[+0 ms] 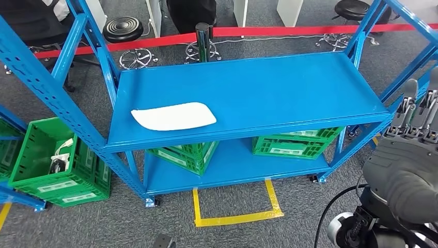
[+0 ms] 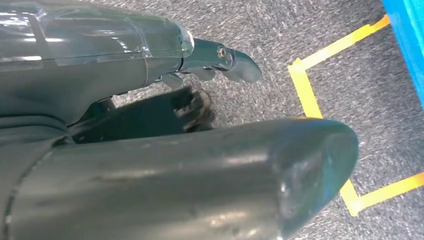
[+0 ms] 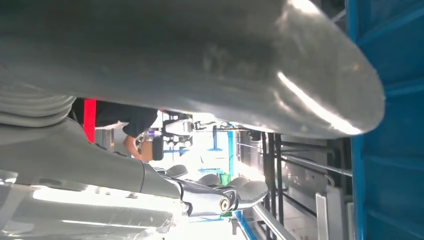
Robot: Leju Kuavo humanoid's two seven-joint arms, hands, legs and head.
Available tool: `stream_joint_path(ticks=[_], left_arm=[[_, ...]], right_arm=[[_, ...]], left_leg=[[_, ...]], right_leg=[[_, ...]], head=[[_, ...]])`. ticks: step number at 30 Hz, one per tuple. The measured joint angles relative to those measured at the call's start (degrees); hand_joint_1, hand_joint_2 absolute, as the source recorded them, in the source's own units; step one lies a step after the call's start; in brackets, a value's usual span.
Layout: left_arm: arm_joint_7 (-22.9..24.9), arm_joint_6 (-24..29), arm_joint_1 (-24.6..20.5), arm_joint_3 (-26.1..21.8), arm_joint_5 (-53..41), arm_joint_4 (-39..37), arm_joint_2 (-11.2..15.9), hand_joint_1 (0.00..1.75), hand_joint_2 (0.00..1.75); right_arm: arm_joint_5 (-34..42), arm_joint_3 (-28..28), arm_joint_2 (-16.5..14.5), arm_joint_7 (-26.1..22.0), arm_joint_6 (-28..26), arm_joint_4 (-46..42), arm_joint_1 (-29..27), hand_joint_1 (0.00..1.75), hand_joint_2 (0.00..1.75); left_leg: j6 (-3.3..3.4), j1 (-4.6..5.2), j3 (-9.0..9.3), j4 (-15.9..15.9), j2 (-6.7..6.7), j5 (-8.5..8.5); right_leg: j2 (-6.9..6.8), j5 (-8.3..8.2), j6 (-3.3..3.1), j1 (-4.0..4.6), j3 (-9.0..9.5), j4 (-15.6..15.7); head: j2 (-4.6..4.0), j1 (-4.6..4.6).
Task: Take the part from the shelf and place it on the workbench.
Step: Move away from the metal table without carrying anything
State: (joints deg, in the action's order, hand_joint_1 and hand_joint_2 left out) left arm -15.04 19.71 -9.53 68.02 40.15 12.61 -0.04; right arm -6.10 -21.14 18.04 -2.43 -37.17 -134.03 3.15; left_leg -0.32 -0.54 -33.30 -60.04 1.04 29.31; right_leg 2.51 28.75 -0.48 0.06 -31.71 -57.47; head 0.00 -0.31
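Fingers (image 1: pixel 416 111) of the right hand (image 1: pixel 408 165) stand upright and spread at the right edge of the head view, beside the end of the blue shelf unit (image 1: pixel 248 90); the hand holds nothing. In the right wrist view the thick thumb (image 3: pixel 210 55) and the darker fingers (image 3: pixel 220 197) sit well apart with only background between them. Low over the grey carpet, the left hand (image 2: pixel 165 130) also grips nothing, its thumb (image 2: pixel 200 185) apart from one extended finger (image 2: pixel 225 59), near the yellow floor tape (image 2: pixel 310 95). On the top shelf lies the part (image 1: pixel 174 115), a flat white piece, towards the front left corner, well apart from both hands. Green crates (image 1: pixel 294 140) sit on the lower shelf, and another green crate (image 1: pixel 54 163) stands on the floor to the left.
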Motion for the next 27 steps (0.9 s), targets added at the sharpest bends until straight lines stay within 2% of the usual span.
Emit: stream_joint_path(ticks=[3,7,12,16,20,22,27], left_arm=[[-0.05,0.01,0.12,0.0,0.01,0.01,-0.05,0.0,0.0],[-0.16,0.02,0.22,0.0,0.02,0.01,-0.37,0.0,0.0],[-0.22,0.0,0.23,0.0,0.07,0.01,-0.7,0.0,0.0],[-0.24,-0.01,0.25,0.0,0.07,0.01,-0.76,0.0,0.0],[-0.22,-0.24,0.26,0.0,-0.04,0.01,-0.79,0.0,0.0],[-0.21,-0.53,0.27,0.0,-0.31,0.01,-0.89,0.0,0.0],[0.02,-1.03,0.27,0.0,-1.07,0.01,-1.27,0.0,0.0]], right_arm=[[0.12,-0.09,0.05,0.38,0.2,0.16,-0.16,0.0,0.0],[0.92,-0.37,0.68,3.37,2.21,0.76,-0.18,0.0,1.75],[3.83,-1.6,1.6,5.53,4.8,3.53,-0.34,0.0,1.75],[4.37,-2.29,1.99,5.58,5.1,5.15,-0.35,0.0,1.75],[5.8,-3.7,2.62,8.18,7.45,7.67,-0.61,0.0,1.75],[6.41,-5.27,2.79,9.34,8.29,10.83,-1.03,0.0,1.75],[8.13,-9.37,2.76,8.55,7.84,21.2,-1.36,0.0,1.75]], left_leg=[[-0.07,0.2,0.63,1.7,0.2,0.01],[0.05,0.39,0.64,1.82,0.06,0.14],[0.4,0.65,0.65,1.81,-0.25,0.29],[0.6,0.68,0.68,1.79,-0.46,0.41],[0.69,0.67,0.72,1.79,-0.66,0.48],[0.72,0.66,0.73,1.82,-0.74,0.5],[0.73,0.63,0.81,1.86,-0.83,0.5]], right_leg=[[0.08,0.39,0.23,-0.06,-0.08,-0.18],[0.05,0.35,0.27,-0.21,0.11,0.15],[0.16,0.33,0.77,-0.48,0.13,0.35],[0.24,0.39,0.91,-0.51,0.13,0.38],[0.37,0.42,0.98,-0.5,0.13,0.38],[0.38,0.42,0.98,-0.49,0.13,0.38],[0.42,0.42,0.98,-0.47,0.13,0.38]], head=[[0.0,0.14],[0.0,0.39],[0.0,0.43],[0.0,0.44],[0.0,0.43],[0.0,0.43],[0.0,0.42]])
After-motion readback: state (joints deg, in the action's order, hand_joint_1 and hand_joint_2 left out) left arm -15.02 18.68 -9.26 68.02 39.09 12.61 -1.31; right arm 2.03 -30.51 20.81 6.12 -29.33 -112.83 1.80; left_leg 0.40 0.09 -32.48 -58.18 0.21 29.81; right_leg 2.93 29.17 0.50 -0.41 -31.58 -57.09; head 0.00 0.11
